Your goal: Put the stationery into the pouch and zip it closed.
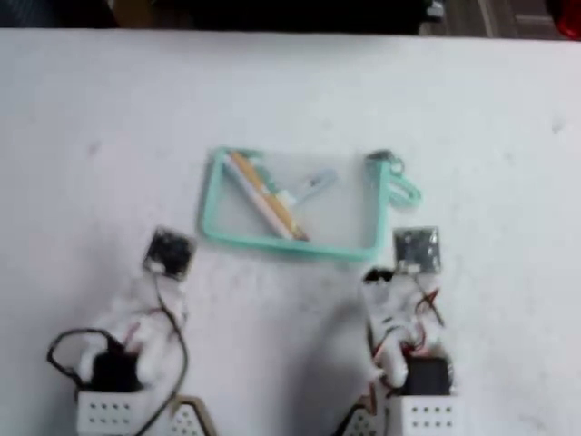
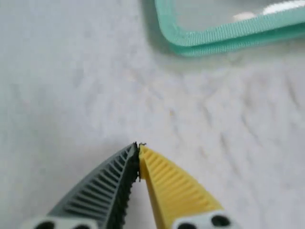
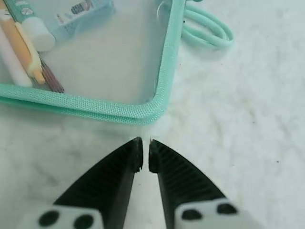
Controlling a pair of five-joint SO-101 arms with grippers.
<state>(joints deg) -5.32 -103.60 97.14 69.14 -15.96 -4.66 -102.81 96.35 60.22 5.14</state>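
So, white table (image 1: pixel 508 136) under everything. My left gripper (image 2: pixel 138 149) is hanging low over a bare patch of it, with the grey and yellow fingers pressed together and nothing pinched between them. My right gripper (image 3: pixel 143 143) is pretty much the same: black fingers closed up to a hairline gap, holding nothing.

The pouch (image 3: pixel 86 106) lies flat just ahead of my right fingertips, near but not touching. It's a see-through thing with a mint green border, and its rounded corner sits right past the tips. From my left gripper it's farther ahead and off toward my right arm's side, with only one corner of the border (image 2: pixel 214 38) nearby.

The stationery is inside the pouch, well beyond my right tips toward the left arm's side: an orange pen (image 3: pixel 24 47), a white stick (image 3: pixel 12 62) right beside it and a blue-labelled tube (image 3: pixel 78 14) a bit past those. The pouch's green loop (image 3: pixel 207 31) lies on the table at its far corner. Can't tell if the zip is closed.
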